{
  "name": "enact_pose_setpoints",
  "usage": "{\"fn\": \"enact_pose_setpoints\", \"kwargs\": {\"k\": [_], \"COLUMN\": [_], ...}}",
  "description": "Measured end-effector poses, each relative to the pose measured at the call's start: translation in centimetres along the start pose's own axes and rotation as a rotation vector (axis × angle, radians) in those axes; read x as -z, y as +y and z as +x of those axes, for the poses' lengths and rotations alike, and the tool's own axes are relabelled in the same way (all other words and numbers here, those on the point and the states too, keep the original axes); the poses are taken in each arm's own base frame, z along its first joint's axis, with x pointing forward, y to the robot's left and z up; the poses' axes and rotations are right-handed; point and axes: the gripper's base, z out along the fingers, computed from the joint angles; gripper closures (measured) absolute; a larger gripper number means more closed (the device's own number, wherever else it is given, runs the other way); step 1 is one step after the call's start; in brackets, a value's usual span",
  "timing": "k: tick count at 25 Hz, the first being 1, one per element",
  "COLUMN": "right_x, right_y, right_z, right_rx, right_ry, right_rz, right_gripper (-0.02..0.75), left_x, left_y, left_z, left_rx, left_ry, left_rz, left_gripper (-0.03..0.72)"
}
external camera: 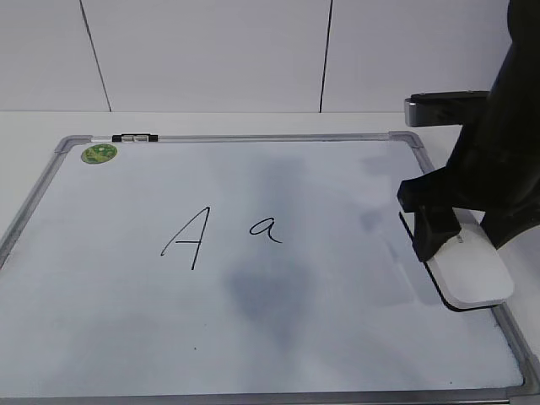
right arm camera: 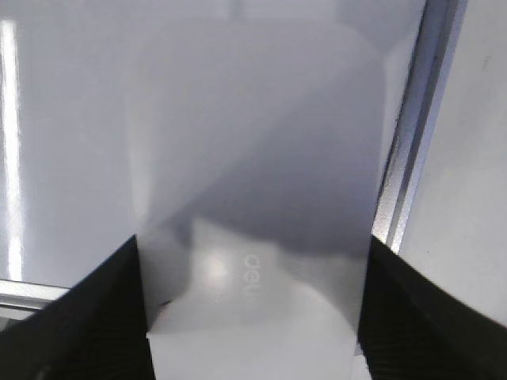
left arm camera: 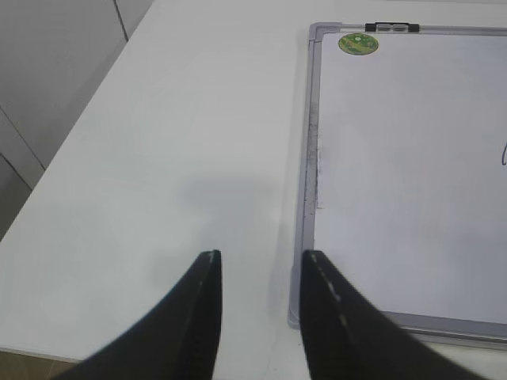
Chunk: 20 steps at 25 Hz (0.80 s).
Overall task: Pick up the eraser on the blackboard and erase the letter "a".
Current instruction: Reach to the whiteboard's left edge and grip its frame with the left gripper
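White eraser [external camera: 469,268] (grey lettering, unreadable) between right fingers [right arm camera: 87,317] | left fingers [left arm camera: 202,309] apart, empty | board [external camera: 51,181]: "A", "a" [external camera: 266,229]

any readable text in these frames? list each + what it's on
"A": large capital, black marker on the blackboard.
"a": the letter "a", just right of the capital.
Grey embossed lettering on the eraser top, between the right gripper fingers: sideways in the right wrist view, unreadable.
Green sticker at the board's corner: print too small to read.
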Motion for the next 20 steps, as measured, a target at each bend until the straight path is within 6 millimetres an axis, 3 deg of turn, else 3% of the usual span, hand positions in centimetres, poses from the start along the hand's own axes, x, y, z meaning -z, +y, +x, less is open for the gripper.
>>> {"fn": "enact_pose_setpoints", "kwargs": {"k": [6,12,20], "right_x": [0.0,0.0,0.0], "right_y": [1.4,1.6,1.7], "right_z": [0.4,0.4,0.5], "right_rx": [0.060,0.066,0.075], "right_ry": [0.001,0.003,0.005], "right_rz": [0.011,0.011,0.011], "right_gripper": [0.182,0.182,0.182], "left_x": [0.0,-0.3,-3.3], "left_y": [-0.1,-0.8,-1.8], "left_z": [0.0,-0.3,-3.6], "left_rx": [0.004,0.040,0.119], "left_ry": [0.000,0.023,0.201], "left_rz": [0.007,0.087,0.180], "left_gripper": [0.452,0.452,0.452]}}
